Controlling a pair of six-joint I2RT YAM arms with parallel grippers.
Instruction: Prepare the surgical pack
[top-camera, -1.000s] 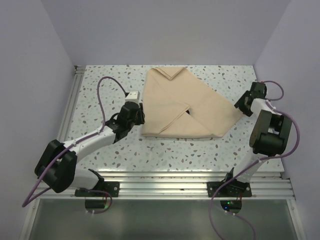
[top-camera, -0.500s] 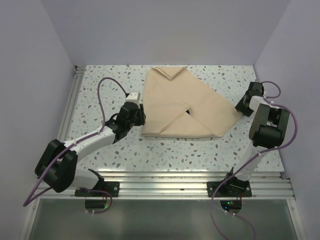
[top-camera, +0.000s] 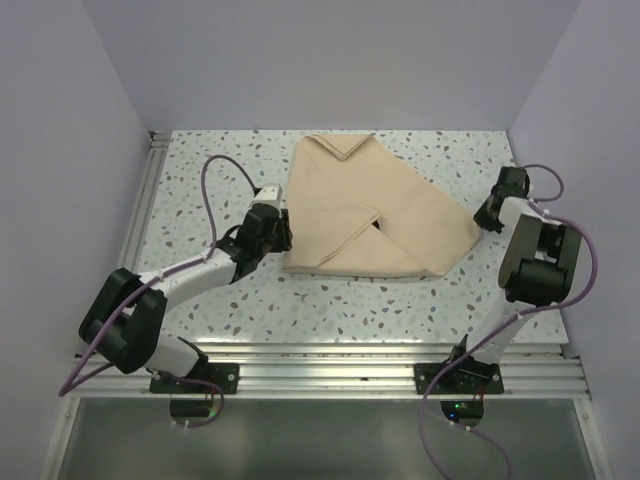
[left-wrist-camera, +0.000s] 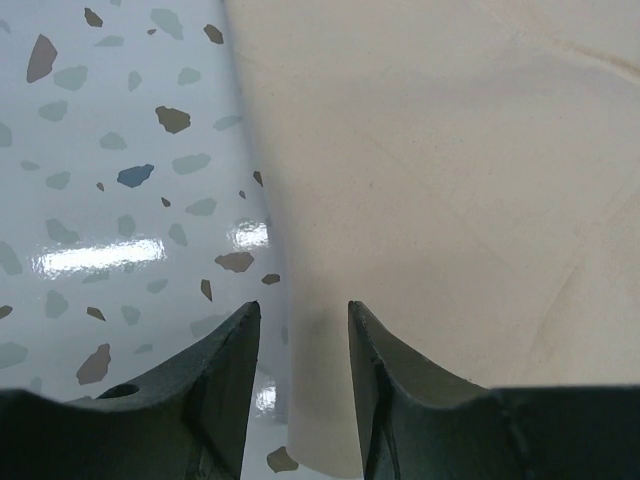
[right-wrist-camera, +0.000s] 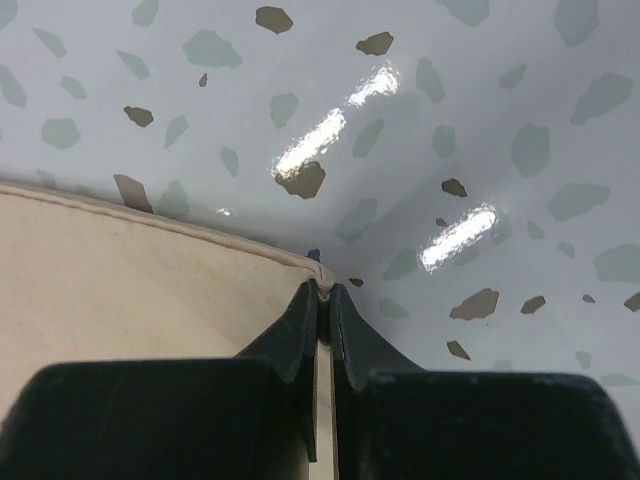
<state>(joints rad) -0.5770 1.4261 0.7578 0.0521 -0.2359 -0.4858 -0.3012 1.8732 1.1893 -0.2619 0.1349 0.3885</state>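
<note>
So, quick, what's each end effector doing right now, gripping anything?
Left end effector: open, over the edge of the tan cloth, gripping nothing.
Right end effector: closed on a corner of the tan cloth.

Speckled terrazzo table (top-camera: 200, 180); folded tan cloth bundle (top-camera: 350, 215) lying flat, mid-table.

Top view looks down; wrist views sit close over cloth (top-camera: 340, 200).

Cloth bundle (top-camera: 360, 215) lies on the table (top-camera: 200, 170), centre-back; left gripper (top-camera: 281, 238) sits at its left edge, right gripper (top-camera: 481, 214) at its right corner, seemingly touching.
</note>
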